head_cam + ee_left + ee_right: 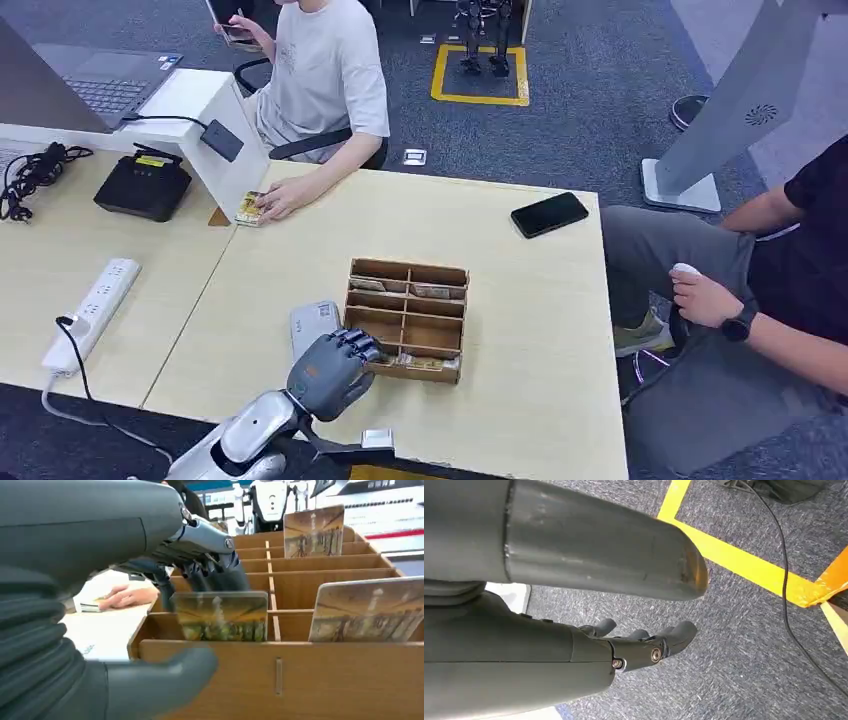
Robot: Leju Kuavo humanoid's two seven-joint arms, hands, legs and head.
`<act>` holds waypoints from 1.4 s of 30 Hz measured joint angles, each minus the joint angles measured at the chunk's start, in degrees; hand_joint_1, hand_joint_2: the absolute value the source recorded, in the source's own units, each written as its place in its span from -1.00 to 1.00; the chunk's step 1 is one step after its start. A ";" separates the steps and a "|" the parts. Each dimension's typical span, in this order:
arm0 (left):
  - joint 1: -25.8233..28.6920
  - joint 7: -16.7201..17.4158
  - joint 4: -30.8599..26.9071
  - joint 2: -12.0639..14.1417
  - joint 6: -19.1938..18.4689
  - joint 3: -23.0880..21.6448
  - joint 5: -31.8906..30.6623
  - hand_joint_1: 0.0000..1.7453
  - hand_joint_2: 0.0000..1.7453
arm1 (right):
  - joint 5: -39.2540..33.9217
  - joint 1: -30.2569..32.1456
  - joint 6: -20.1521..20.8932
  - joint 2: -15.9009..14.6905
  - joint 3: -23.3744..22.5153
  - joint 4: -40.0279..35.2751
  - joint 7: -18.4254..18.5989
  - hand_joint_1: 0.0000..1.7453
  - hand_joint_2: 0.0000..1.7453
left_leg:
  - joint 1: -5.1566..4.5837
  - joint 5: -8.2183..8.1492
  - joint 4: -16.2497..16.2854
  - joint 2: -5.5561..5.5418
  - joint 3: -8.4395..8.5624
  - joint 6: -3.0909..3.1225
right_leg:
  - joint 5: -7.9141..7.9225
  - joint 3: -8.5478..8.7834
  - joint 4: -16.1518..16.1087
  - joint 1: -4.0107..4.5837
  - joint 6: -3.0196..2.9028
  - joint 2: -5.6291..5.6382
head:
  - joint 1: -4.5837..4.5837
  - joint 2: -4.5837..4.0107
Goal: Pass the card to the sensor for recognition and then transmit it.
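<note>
At the lower centre of the head view, the robot's left hand [330,372] reaches into the near left compartment of a wooden divided box [407,318] on a pale table [530,350]. In the left wrist view the dark fingers [215,575] lie behind a card [220,615] standing in that compartment while the thick thumb [165,675] sits in front of the box wall; the fingers touch the card's back, but whether the card is actually pinched cannot be told. More cards stand in other compartments, one at the right [367,610] and one farther back [314,531]. A grey flat sensor pad [312,325] lies on the table just left of the box, partly under the hand.

The right hand [644,645] hangs over blue-grey carpet crossed by yellow tape [744,565], fingers loosely apart and holding nothing.

At the upper left of the head view a seated person rests a hand [285,196] on the table edge beside cards. A black phone [549,214] lies at the table's far right. A second person sits at the right edge of the frame.
</note>
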 joint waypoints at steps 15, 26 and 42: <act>0.79 -0.52 -0.61 -0.20 -0.42 0.02 4.26 1.00 1.00 | 0.02 0.49 -0.13 0.00 0.00 -0.57 0.24 -1.00 -1.00 | 0.00 0.00 0.00 0.00 0.00 0.00 | 0.00 0.00 0.00 0.00 0.00 0.00 | -0.02 0.00; 1.03 -0.61 -0.83 -0.46 -0.42 0.02 4.57 1.00 1.00 | 0.02 0.67 -0.28 -0.02 0.00 -0.79 0.24 -1.00 -1.00 | 0.00 0.00 0.00 0.00 0.00 0.00 | 0.00 0.01 0.00 0.00 0.00 -0.01 | -0.02 0.00; 0.33 -4.46 -17.80 3.04 -6.65 7.22 23.46 1.00 1.00 | -1.11 4.41 -1.31 -1.66 -0.74 -3.37 0.28 -1.00 -1.00 | 0.01 0.02 0.00 -0.06 0.00 0.00 | 0.00 -0.01 0.00 0.01 0.00 -0.07 | -0.04 0.00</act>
